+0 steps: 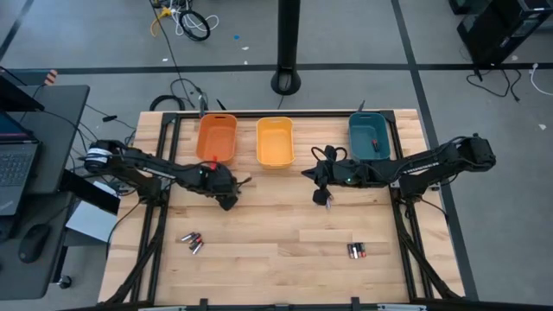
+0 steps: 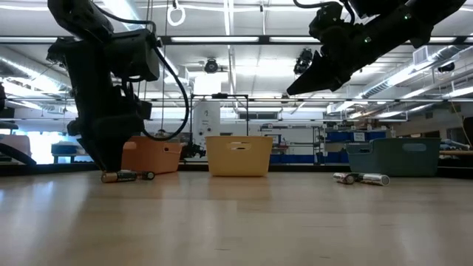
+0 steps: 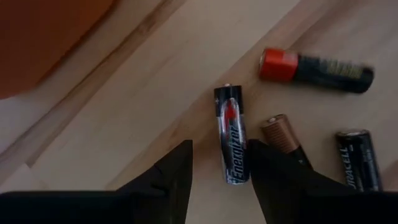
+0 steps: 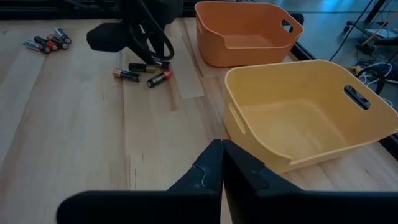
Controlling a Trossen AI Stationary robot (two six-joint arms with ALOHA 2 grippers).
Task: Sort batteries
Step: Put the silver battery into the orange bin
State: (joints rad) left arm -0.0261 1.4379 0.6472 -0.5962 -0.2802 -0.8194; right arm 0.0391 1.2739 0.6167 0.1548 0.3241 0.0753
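Note:
My left gripper [image 3: 221,148] is open and points down at the table in front of the orange bin [image 1: 216,138]. Its fingers stand on either side of a black battery [image 3: 231,142] lying flat; I cannot tell whether they touch it. Three more batteries lie beside it: a red-and-black one [image 3: 314,67], a copper-topped one [image 3: 283,132] and a black one [image 3: 359,158]. My right gripper [image 1: 328,199] hangs shut and holds nothing, above the table in front of the yellow bin [image 1: 275,141].
A teal bin [image 1: 370,136] stands at the far right of the bin row. Loose batteries lie near the front left [image 1: 192,241] and front right [image 1: 356,250]. Bare wood lies between the two arms.

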